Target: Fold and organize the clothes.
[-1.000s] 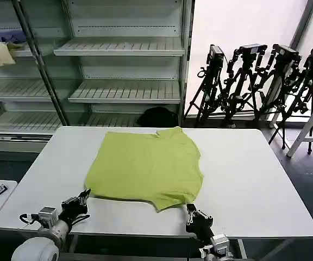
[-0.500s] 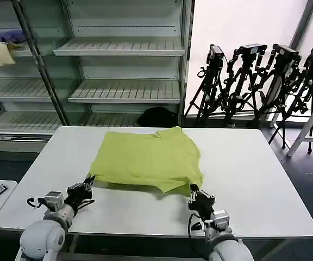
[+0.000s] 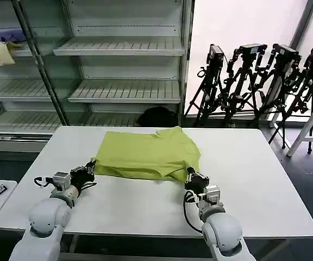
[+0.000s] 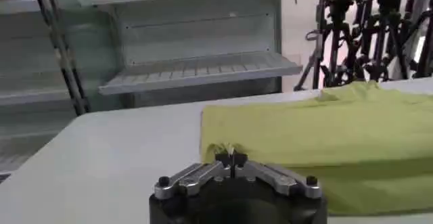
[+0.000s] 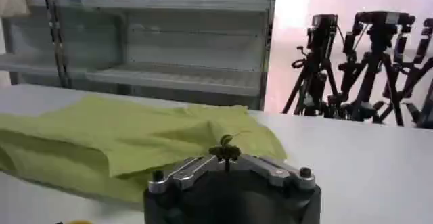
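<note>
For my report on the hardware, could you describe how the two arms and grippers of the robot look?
Both arms have rounded, pale grey-white shells with silver wrist sections and loose black cables. The left gripper and the right gripper are black. In the wrist views, each gripper has a black round base with two silver-grey finger links fixed by dark screws.

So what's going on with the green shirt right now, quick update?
Left gripper and right gripper both shut on the T-shirt's near side, carrying it away from the robot over the rest. Shirt half folded on the table. Nothing in the way.
</note>
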You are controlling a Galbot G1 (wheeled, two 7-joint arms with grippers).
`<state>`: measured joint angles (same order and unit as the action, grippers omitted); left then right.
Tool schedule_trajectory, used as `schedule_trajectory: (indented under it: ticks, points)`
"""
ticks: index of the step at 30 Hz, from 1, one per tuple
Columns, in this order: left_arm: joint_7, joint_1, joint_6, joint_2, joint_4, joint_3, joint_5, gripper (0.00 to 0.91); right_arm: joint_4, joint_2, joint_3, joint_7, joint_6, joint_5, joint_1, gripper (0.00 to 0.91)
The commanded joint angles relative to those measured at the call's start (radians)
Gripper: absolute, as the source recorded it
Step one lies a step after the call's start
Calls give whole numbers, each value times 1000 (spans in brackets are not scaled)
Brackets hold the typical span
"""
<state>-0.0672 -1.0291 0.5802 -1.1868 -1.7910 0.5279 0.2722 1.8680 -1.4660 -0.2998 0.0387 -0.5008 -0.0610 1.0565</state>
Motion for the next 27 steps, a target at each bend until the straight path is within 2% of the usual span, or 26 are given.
schedule_trajectory:
  ticks: [1, 21, 22, 23, 24, 27]
  points:
    - [-4, 94, 1, -6, 120, -38, -70, 10, -135, -31, -3, -3, -9, 24, -123, 0]
    - [-11, 112, -2, -26, 154, -41, -121, 20, -256, -68, -12, -7, 19, 74, -204, 0]
    - [-9, 114, -2, -28, 155, -42, -125, 312, -259, -68, -13, -5, 19, 76, -205, 0]
    - [-9, 115, -2, -30, 156, -43, -127, 907, -264, -69, -15, -2, 21, 79, -207, 524]
    - [-8, 116, -3, -31, 154, -44, -128, 907, -267, -70, -17, 1, 26, 82, -208, 907]
    - [-3, 117, -3, -34, 144, -45, -129, 907, -264, -74, -25, 5, 36, 82, -205, 907]
